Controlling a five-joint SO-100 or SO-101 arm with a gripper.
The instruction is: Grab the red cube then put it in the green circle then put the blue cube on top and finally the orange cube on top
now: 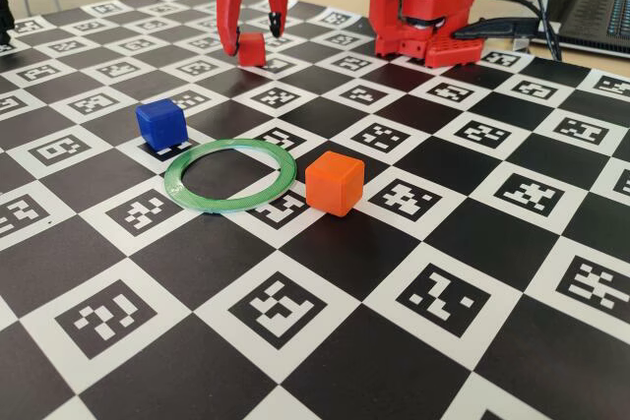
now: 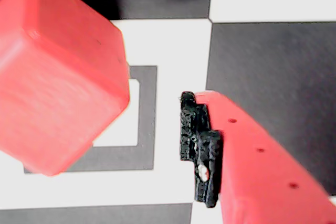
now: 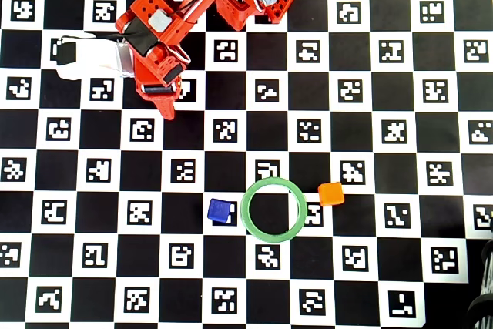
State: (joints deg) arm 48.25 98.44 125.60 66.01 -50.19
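Fixed view shows our end effector (image 1: 250,44) spread around the red cube (image 1: 252,48), which sits on the tabletop (image 1: 463,204) ungripped. Well away from it, the green circle (image 1: 230,175) is empty; blue cube (image 1: 161,125) and orange cube (image 1: 334,183) flank it, so we judge all three placements remain.

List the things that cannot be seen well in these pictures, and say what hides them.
- The red cube: in the overhead view the arm covers it completely.
- The red cube's left side in the wrist view: cut off by the picture edge, and blurred.
- The second of the fingers: only one shows in the wrist view.
- Contact between fingers and cube: in the fixed view, the gripper is too small to tell.
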